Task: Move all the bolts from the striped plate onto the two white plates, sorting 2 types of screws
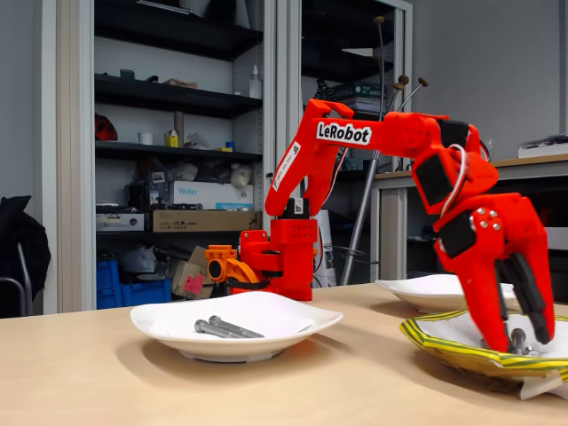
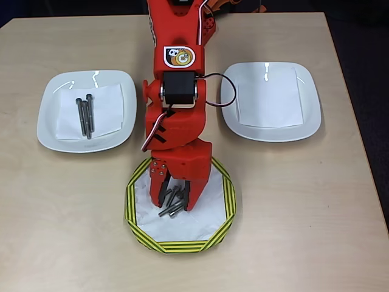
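Right now the gripper reaches down into the striped plate, its claw spread narrowly around the bolts heaped there. A clean pick means closing on one long bolt only, then carrying it to the left white plate, where three long ones lie. The right white plate awaits short ones. The arm hides the pile, so bolt kinds stay unclear.

Red arm reaching from 12 o'clock toward 6 o'clock in the overhead view, elbow raised, wrist bent steeply down. Gripper pointing downward, also low at 4 o'clock in the fixed view. Jaws a little apart, tips down among bolts; actual grip cannot be judged.
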Robot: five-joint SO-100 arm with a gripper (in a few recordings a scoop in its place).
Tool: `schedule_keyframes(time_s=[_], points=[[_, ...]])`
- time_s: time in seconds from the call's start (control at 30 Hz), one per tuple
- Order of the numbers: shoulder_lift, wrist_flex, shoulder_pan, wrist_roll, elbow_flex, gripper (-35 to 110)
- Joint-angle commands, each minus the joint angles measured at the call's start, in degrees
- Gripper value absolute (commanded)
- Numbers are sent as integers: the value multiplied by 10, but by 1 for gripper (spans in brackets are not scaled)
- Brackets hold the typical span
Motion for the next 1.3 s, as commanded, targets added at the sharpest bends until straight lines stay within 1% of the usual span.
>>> schedule_keyframes(time_s=[0.0, 0.2, 0.3, 0.43, 0.77, 0.87, 1.0, 1.27], points=[[14, 12, 8, 19, -41, 19], [-31, 17, 13, 22, -91, 18], [-71, 4, 1, 34, -127, 18], [-120, 14, -26, 62, -181, 18], [-111, 23, -70, 90, -166, 18], [-105, 42, -82, 95, -163, 17], [-78, 49, -93, 107, -115, 16], [-44, 47, -90, 83, -50, 13]])
